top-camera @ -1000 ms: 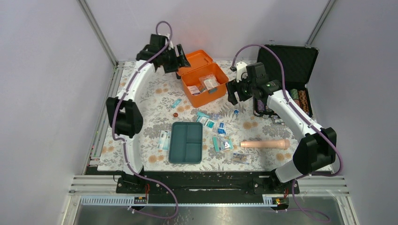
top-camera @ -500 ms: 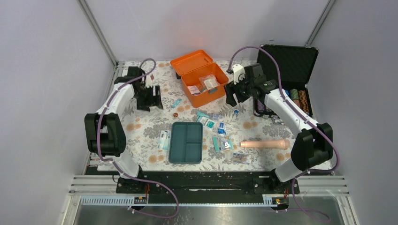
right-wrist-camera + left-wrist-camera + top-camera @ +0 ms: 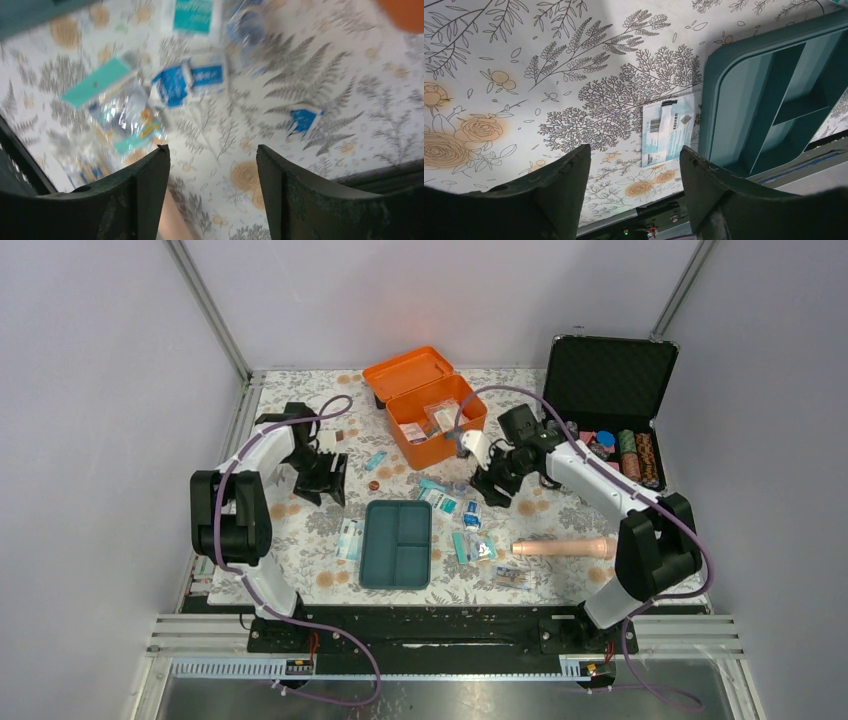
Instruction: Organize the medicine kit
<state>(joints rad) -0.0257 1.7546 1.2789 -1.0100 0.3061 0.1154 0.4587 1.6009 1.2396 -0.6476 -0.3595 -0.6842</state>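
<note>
- Kit box (image 3: 432,422): orange, in the upper middle of the overhead frame. Its lid (image 3: 408,368) is thrown back and a few packets already lie inside.
- Insert tray (image 3: 397,543): teal, lying out on the desk (image 3: 300,530) at lower centre. Nothing shows in its three compartments.
- Loose packets (image 3: 455,508): scattered between the tray and the box and along the tray's right side. One white-and-teal packet (image 3: 667,131) lies flat just beside the tray's left rim.
- Right hand (image 3: 492,483): hovers over that scatter, fingers apart with nothing between them. Its wrist view is smeared, but a blue-and-white sachet (image 3: 189,80) and a clear bag (image 3: 125,112) show above the gap.
- Left hand (image 3: 322,472): at left centre, also spread and empty, looking down toward the packet by the rim.
- Likely step: each hand is lining up on a packet to lift into the tray.
- Doing it well:
  - Let the view settle first, then centre one item only between the fingers.
  - Come straight down. These flat wrappers will probably need a pinch across a short edge, without catching the flowered cloth.
  - Keep the arms from crossing over the tray.
  - Group like with like in each compartment.
  - Check that the box's contents won't stop the tray from seating.
</note>
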